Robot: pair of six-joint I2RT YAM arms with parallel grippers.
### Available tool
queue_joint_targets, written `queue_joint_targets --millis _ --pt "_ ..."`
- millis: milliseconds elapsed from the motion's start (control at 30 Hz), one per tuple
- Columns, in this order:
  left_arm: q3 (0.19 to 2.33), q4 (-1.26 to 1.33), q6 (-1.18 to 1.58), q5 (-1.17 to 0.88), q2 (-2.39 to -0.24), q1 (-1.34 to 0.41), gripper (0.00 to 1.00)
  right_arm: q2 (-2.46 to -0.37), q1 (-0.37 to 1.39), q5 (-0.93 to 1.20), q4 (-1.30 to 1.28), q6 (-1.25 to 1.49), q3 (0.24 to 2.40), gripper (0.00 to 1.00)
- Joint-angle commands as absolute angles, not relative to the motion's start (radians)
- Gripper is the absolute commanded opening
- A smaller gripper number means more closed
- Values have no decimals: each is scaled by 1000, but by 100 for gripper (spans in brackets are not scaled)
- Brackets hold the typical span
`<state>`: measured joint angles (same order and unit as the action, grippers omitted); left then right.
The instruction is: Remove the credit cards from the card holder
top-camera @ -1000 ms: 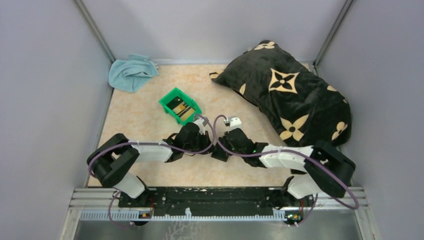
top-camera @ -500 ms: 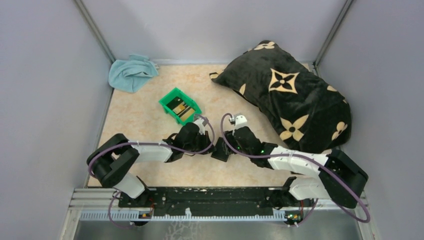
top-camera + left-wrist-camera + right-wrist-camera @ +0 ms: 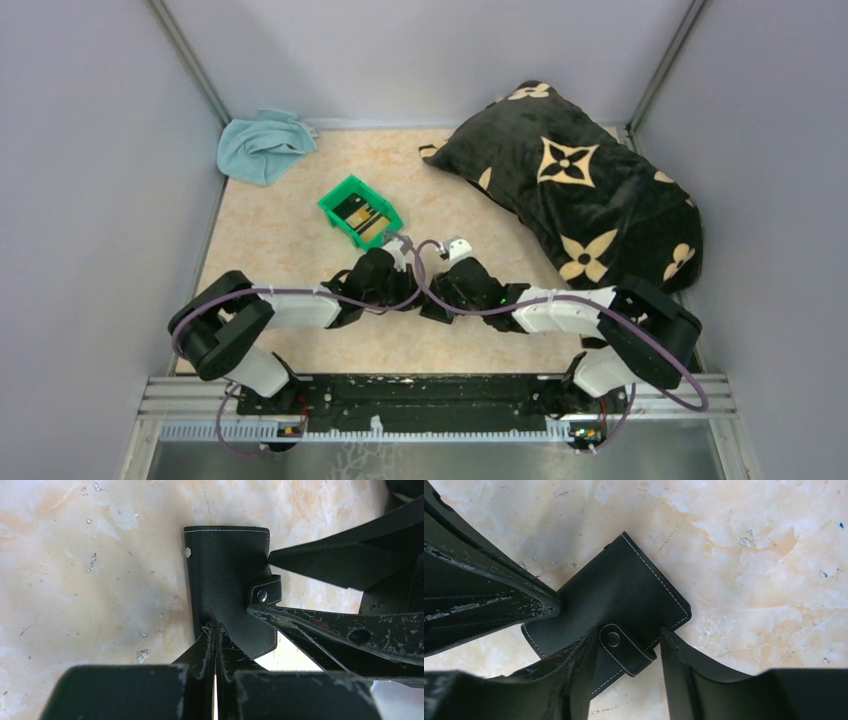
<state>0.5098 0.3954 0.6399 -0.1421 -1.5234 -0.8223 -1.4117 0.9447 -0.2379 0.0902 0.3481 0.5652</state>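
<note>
Left wrist view: my left tool (image 3: pixel 215 647) is pinched tight on one edge of the black folded card holder (image 3: pixel 225 575), which lies on the worktop (image 3: pixel 100 590), near and central. My right tool (image 3: pixel 628 637) gapes wide, straddling the holder's snap strap (image 3: pixel 624 649) and gripping nothing. Dark credit cards (image 3: pixel 361 216) sit in the green bin (image 3: pixel 334 193), farther left.

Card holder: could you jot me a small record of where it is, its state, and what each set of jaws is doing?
holder: black card holder, folded shut, on the table
strap: snap strap wraps its edge
left jaws: shut, pinching the holder's edge
right jaws: open, one either side of the strap
bin: green bin beyond, cards inside
</note>
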Motion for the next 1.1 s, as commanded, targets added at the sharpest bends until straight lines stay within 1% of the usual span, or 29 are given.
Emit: queue_joint_targets --millis 0,67,200,467,567,667,833,933,1067 --pt "485 393 644 -129 -1514 -819 0 -1453 992 -253 116 339 585 42" --pt "485 393 645 -132 -1511 -819 0 -1470 994 -262 101 352 581 33" --pt "486 393 638 -129 -1510 -818 0 -1490 994 -274 84 382 576 1" --pt "486 396 640 -136 -1513 -813 0 -1448 993 -204 140 408 561 0" --pt "477 397 641 -134 -1506 -812 0 -1358 968 -157 182 437 520 0" --pt "467 396 644 -132 -1491 -811 0 -1217 920 -103 207 470 463 0" --pt "463 395 648 -123 -1467 -810 0 -1043 892 -169 105 473 419 0" --pt "482 384 653 -140 -1459 -808 5 -997 890 -221 45 466 396 0" --pt "499 387 643 -141 -1449 -809 5 -988 891 -219 22 436 412 0"
